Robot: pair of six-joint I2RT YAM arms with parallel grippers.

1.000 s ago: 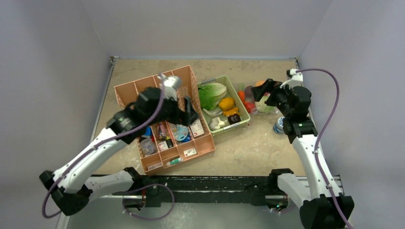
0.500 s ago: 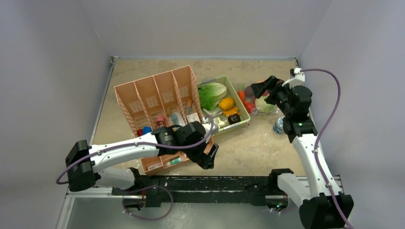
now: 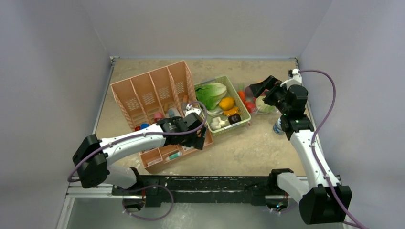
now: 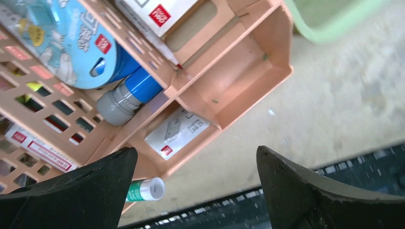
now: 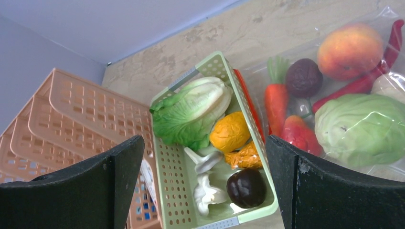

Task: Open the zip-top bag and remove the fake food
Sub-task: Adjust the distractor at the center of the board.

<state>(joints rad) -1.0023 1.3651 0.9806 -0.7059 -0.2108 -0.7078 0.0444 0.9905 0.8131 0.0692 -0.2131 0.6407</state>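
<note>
The zip-top bag lies flat at the far right, just right of the green tray, its orange-red zip strip against the tray's side. Through the plastic I see the fake food: a peach, a pale-green cabbage, a carrot and a red chili. My right gripper hovers open above the bag's far left part, holding nothing. My left gripper is open and empty, low over the front right corner of the peach organizer.
The peach organizer holds stationery, a blue-capped tube and a glue stick. The green tray holds lettuce, a yellow pepper and small pieces. A small bottle stands by the right arm. Walls close in three sides.
My left arm swung down from above the organizer toward the table's near edge, then back a little to the organizer's front corner. The organizer shifted slightly left. The right gripper barely moved.
</note>
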